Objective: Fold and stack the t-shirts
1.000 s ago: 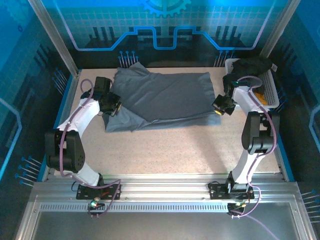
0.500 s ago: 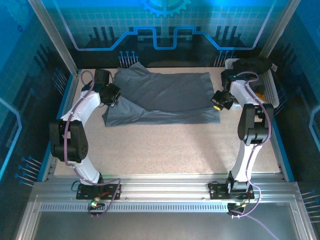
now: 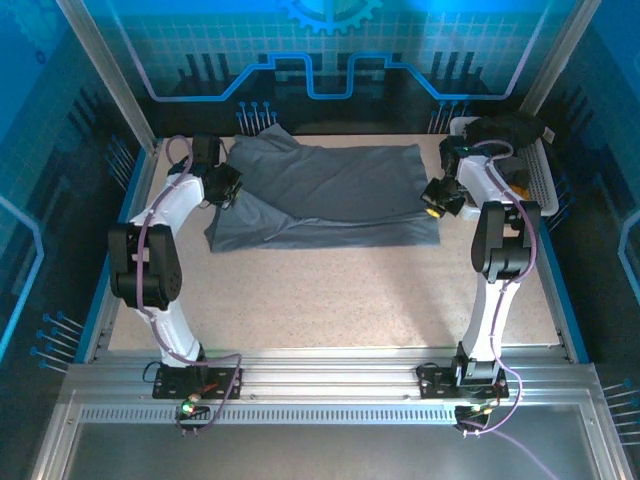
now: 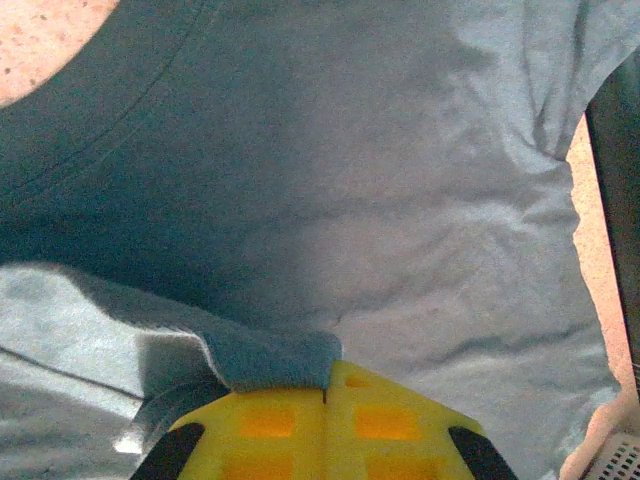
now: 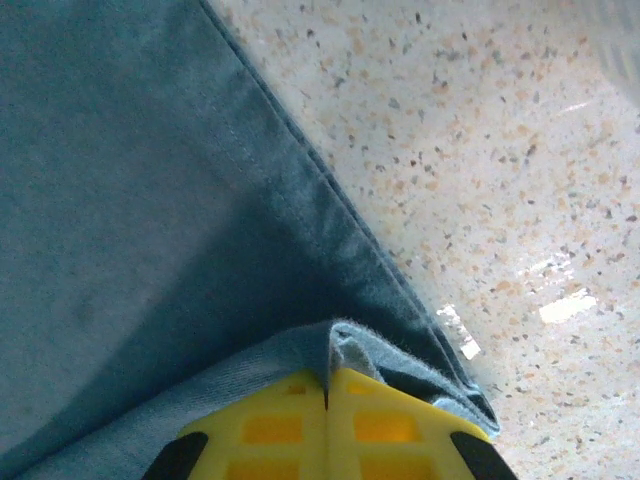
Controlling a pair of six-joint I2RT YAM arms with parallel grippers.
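The left gripper [image 4: 325, 368] is pressed together on a fold of the slate-grey t-shirt [image 3: 330, 190], which lies at the far side of the speckled table [image 3: 350, 290]. The right gripper [image 5: 325, 375] pinches its hem corner, near the white basket [image 3: 548, 185].

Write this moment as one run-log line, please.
phase: fold | grey t-shirt: on table, partly folded | left gripper: shut on its edge | right gripper: shut on its hem
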